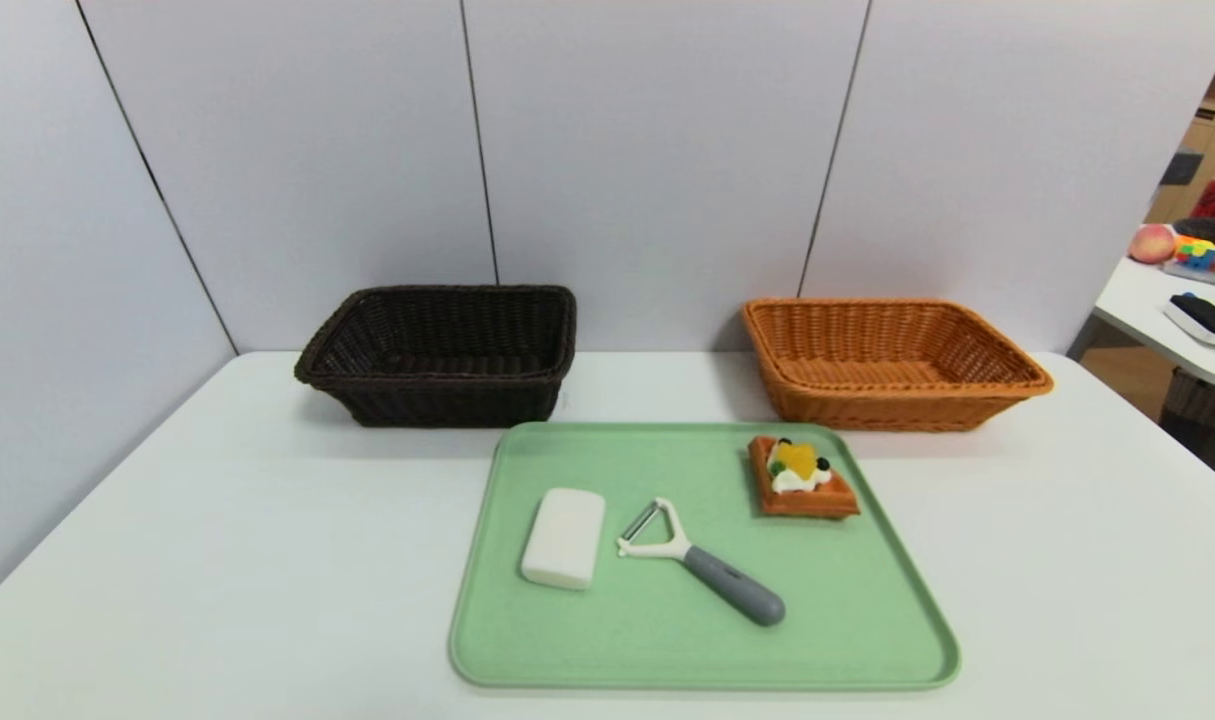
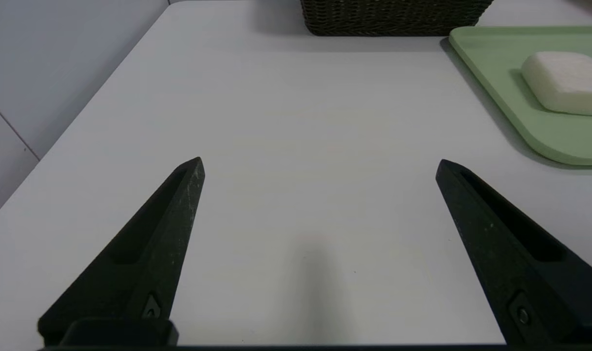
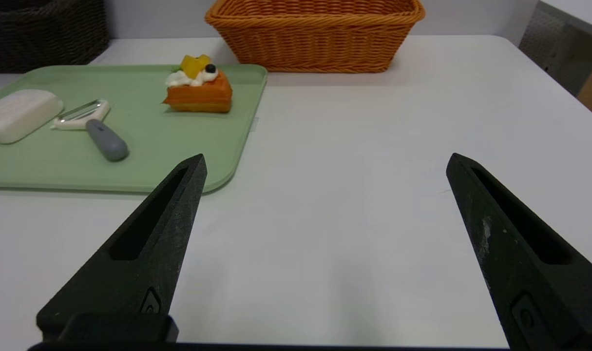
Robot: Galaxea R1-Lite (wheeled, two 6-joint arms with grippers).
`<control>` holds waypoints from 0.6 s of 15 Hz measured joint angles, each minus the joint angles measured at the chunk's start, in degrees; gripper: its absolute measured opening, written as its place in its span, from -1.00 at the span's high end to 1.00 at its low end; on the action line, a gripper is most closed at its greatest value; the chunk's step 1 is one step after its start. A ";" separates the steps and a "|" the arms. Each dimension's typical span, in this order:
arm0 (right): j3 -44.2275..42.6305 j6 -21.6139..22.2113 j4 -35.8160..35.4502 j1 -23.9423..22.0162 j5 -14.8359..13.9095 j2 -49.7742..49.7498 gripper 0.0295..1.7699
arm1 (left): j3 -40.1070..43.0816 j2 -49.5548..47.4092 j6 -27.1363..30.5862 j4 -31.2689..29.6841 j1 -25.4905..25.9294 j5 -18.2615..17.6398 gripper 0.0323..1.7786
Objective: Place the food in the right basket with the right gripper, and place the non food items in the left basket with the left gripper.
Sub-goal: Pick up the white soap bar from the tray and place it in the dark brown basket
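Head view: neither arm nor gripper in frame. Second table at 3 o'clock cut by the frame edge; the clutter on it is too small to name.

Left wrist view: dark brown basket (image 2: pixel 393 17) cut off, only its lower wall shows. Green tray (image 2: pixel 495 73) clipped at the frame edge; only two rounded corners and the white bar (image 2: pixel 566 83) visible. Peeler and waffle out of this view.

Right wrist view: dark basket shows as a corner only; orange basket (image 3: pixel 317 39) seen from the side, floor hidden by its near wall.

Layout, head view, tray centre as dial: white table (image 1: pixel 217 520) backed by grey wall panels. Dark brown basket (image 1: pixel 442 355) at 11 o'clock, orange basket (image 1: pixel 887 360) at 1 o'clock, both off the tray (image 1: pixel 667 650), near its far edge, well apart from each other. On the tray: white bar (image 1: pixel 564 537) at 9 o'clock; peeler (image 1: pixel 702 562) near centre, white head toward 10, grey handle toward 4; waffle (image 1: pixel 802 477) at 1 o'clock, near the tray's far right corner, just short of the orange basket. The three items do not touch.

Open room: bare tabletop on both sides of the tray.

Fingers: left gripper (image 2: pixel 320 168) spread wide, nothing between the tips, over bare table beside the tray's left edge. Right gripper (image 3: pixel 325 163) likewise spread wide, empty, over bare table by the tray's right edge.
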 joint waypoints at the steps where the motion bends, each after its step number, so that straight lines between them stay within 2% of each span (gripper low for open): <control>1: -2.82 0.00 3.39 0.00 1.49 0.26 -0.92 | -2.54 0.39 -0.16 2.50 0.00 -0.77 -0.90; 4: -10.14 0.00 9.76 0.02 4.30 4.64 -0.92 | -11.00 5.85 -0.68 9.95 -0.02 -3.83 -0.90; 9: -17.64 -0.30 10.89 0.26 5.29 18.94 -0.92 | -22.43 21.11 -0.82 16.07 -0.16 -5.49 -0.90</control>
